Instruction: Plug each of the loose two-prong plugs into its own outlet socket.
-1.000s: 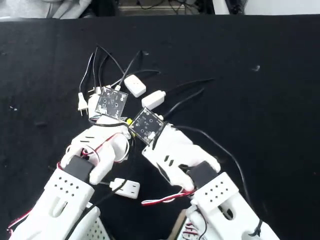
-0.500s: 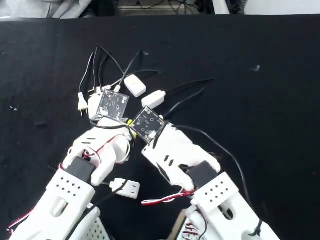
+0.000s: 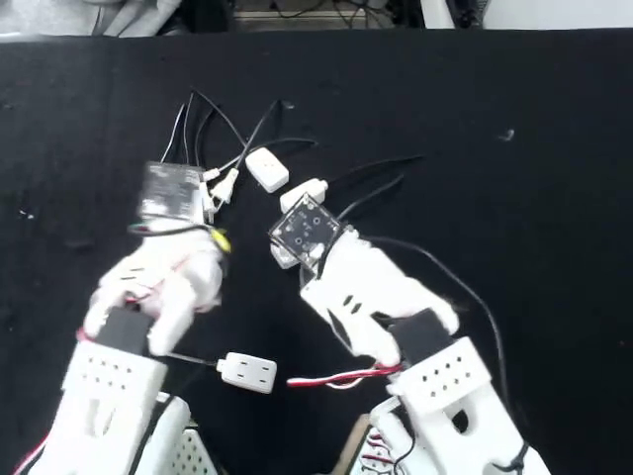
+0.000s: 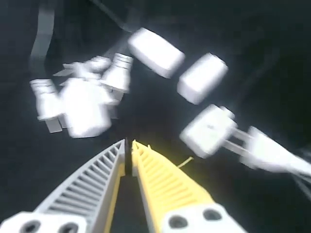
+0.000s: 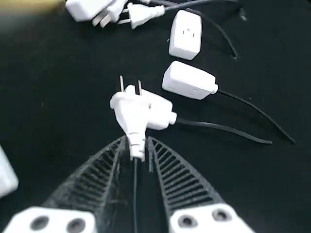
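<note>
Right wrist view: the right gripper pinches a white two-prong plug by its cord end, jaws narrow, prongs aimed past an outlet socket lying mid-table. The left gripper is closed to a sliver.

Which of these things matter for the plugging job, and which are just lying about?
Job:
plug in the right hand
loose plugs
face-up socket
socket on its side
outlet block

Lying about:
black table cover
small scrap
</note>
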Robot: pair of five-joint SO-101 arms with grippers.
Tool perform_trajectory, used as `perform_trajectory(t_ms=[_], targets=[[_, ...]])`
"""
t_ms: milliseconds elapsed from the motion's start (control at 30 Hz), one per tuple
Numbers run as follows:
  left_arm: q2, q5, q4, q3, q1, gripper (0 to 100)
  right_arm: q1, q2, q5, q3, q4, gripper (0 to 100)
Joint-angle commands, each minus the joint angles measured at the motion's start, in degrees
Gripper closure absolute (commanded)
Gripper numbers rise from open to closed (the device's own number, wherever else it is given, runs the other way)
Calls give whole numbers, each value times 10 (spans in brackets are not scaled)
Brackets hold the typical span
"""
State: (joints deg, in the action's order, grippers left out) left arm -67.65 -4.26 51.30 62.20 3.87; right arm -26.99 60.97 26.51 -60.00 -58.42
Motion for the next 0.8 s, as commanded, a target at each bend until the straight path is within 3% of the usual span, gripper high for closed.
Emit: perform_trajectory(t_ms=[0,167,333,567,767], targets=[[-53,45,89,-46,-130,967,-5,17,65,87,-111,988],[-103,211,135,51,-276,967,-114,15,138,144,-226,988],[-127,288,135,178,-357,967,-210,-56,147,148,-265,988],[-149,313,133,265,-381,967,-229,-156,207,201,-283,988],[-180,309,119,290,-378,967,-229,-243,214,248,-280,988]])
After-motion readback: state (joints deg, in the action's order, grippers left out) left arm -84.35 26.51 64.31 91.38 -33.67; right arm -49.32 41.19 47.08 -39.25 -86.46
